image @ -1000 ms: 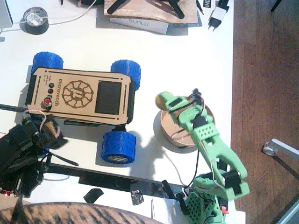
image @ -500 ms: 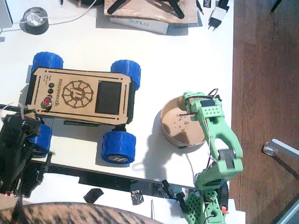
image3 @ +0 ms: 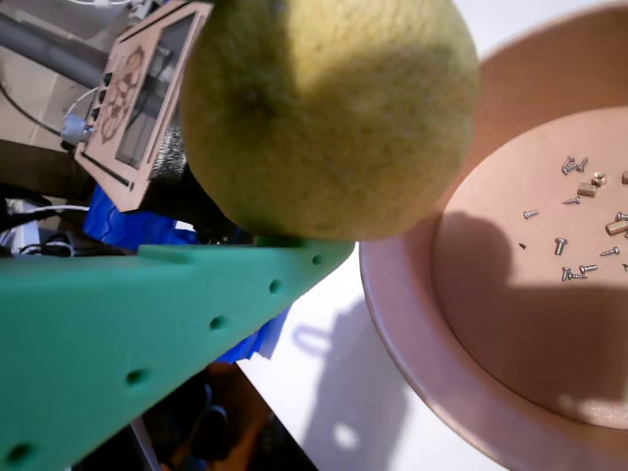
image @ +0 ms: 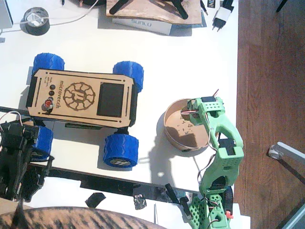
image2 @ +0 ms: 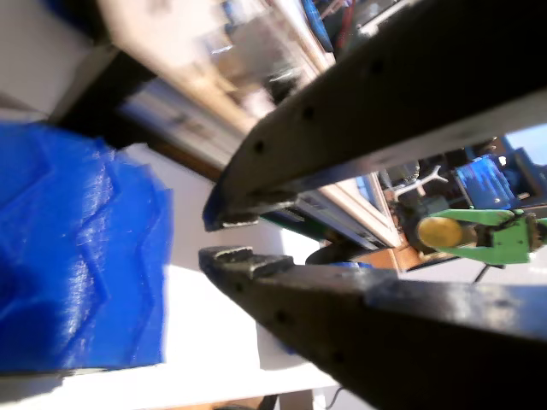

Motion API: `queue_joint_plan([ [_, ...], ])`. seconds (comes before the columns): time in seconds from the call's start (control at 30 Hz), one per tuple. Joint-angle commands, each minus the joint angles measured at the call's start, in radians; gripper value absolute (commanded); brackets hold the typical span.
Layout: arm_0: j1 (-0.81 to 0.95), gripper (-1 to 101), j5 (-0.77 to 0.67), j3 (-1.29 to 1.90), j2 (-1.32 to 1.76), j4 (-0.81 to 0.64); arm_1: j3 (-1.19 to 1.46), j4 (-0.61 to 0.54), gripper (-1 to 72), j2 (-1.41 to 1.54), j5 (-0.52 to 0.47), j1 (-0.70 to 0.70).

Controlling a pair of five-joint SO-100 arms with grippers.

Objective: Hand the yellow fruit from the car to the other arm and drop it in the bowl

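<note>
**pixel_pat:** Fixed view question, where's the small round dull-yellow fruit right now? I see the bright green 3D-printed right arm (image: 224, 148) bent over the right rim of the round shallow tan wooden bowl (image: 172, 135), but no fruit from up there.

**servo_sam:** Check a wrist view, the yellow fruit (image3: 329, 113) fills the top of the picture, resting against a green gripper finger (image3: 147, 324). It sits above and just outside the bowl's (image3: 412, 343) left rim, not down on the floor. So the right gripper (image: 193, 110) is clamped on it. The other wrist view backs that up: you can spot the fruit (image2: 439, 231) far off, pinched in the green jaws.

**pixel_pat:** Nice. Those specks in the bowl?

**servo_sam:** Tiny screws and brass nuts (image3: 589, 221) scattered on the floor.

**pixel_pat:** And the black left arm (image: 16, 160)?

**servo_sam:** Folded down at the lower left corner, next to the flat light-wood car with chunky blue wheels (image: 83, 98). Its left gripper (image2: 224, 236) has its jaws parted a bit, nothing between them, right beside a blue wheel (image2: 81, 256).

**pixel_pat:** Anything else around?

**servo_sam:** A grey tape roll (image: 36, 21) at the top left of the white table (image: 190, 62), with a white cable running across it.
</note>
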Motion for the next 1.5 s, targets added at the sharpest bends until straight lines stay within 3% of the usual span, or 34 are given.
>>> queue_joint_plan([
  [0.0, -0.006, 0, 0.003, 0.015, 0.006, -0.009, -0.058, 0.008, -0.2, 0.005, 0.015, 0.006],
  [0.1, 0.008, 0, 0.003, 0.028, 0.006, -0.005, -0.060, 0.012, 0.9, 0.002, 0.017, 0.003],
  [0.2, 0.008, 0, 0.003, 0.038, 0.005, -0.011, -0.064, 0.032, 16.7, -0.005, 0.008, 0.003],
  [0.27, 0.008, 0, 0.003, 0.038, 0.000, -0.011, -0.069, 0.037, 21.9, -0.003, 0.005, 0.005],
  [0.53, 0.002, 0, 0.003, 0.040, -0.052, -0.041, -0.063, 0.044, 26.4, 0.015, 0.003, 0.009],
  [0.73, -0.002, 0, 0.003, 0.083, 0.091, -0.006, -0.043, 0.043, 23.4, 0.034, 0.005, 0.003],
  [1.0, 0.000, 0, 0.003, 0.104, 0.175, 0.023, 0.135, 0.015, 0.9, 0.272, 0.017, -0.071],
  [1.23, 0.000, 0, 0.003, 0.104, 0.176, 0.023, 0.522, -0.158, 0.2, 0.733, 0.014, -0.138],
  [1.47, 0.000, 0, 0.003, 0.104, 0.178, 0.023, 0.792, -0.135, 0.1, 1.224, 0.031, -0.161],
])
